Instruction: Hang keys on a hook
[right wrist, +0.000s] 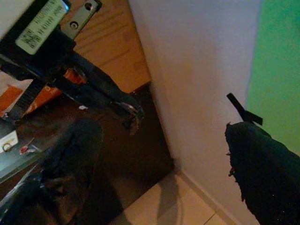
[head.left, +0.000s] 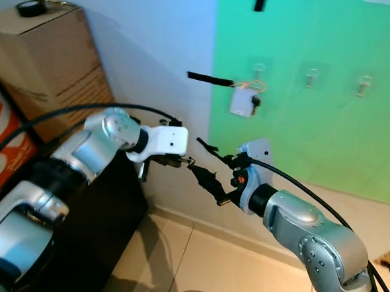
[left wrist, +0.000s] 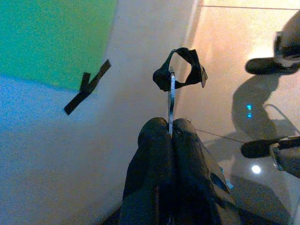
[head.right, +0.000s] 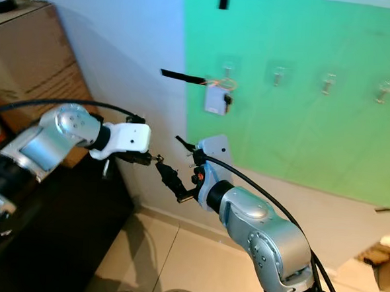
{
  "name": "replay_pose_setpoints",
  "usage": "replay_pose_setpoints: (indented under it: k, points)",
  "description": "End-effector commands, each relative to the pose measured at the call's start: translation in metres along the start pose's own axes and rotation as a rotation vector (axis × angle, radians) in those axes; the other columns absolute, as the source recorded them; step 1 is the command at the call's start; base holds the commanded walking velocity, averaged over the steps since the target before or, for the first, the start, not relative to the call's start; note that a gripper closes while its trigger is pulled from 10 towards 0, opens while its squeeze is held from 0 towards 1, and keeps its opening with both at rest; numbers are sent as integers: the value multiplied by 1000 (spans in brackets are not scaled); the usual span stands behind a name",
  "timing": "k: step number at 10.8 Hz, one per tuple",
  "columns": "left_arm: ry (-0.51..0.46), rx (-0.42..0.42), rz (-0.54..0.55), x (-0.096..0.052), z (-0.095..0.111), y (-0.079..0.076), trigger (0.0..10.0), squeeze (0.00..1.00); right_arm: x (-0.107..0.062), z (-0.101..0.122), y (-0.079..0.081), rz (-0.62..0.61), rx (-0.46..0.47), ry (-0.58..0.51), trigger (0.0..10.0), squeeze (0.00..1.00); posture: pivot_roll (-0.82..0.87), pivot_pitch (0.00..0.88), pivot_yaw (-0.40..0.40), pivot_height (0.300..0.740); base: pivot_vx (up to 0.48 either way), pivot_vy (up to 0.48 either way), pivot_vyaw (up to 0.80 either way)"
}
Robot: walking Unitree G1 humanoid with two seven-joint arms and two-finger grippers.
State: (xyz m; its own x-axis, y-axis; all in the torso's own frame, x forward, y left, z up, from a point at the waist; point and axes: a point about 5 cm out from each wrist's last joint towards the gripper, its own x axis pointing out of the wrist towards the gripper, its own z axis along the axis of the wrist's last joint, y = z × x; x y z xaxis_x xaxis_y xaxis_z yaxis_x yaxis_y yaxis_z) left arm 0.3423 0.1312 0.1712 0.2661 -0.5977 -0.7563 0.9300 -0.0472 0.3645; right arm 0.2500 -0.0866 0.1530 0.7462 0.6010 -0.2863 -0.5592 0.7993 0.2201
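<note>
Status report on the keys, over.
Left gripper shut on keys, short of the wall hooks. Right gripper open, fingers either side of the left's tip. Nearest hook already holds a tagged bunch; next hook free.

White wall (head.left: 155, 44) beside green panel (head.left: 315, 127), cardboard box (head.left: 47, 64) on dark cabinet (head.left: 89, 245), tiled floor (head.left: 227, 267)

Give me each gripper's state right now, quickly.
Left gripper: shut on a key.
Right gripper: open, holding nothing.
</note>
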Motion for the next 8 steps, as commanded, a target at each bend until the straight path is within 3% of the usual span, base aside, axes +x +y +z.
replay_pose_setpoints:
  k: [1,4,8]
  points:
    - [-40,-9,12,-4,4,7,0,0,-2,6,3,16,13,-44,10000,0,-75,0,136,740,0,0,0]
    - [-196,-69,50,-5,20,13,0,0,-5,22,-1,-37,-29,-154,10000,0,-96,0,127,740,0,0,0]
    - [-230,-68,63,-7,26,17,0,0,-11,30,-8,-11,-71,-183,10000,0,-106,0,103,740,0,0,0]
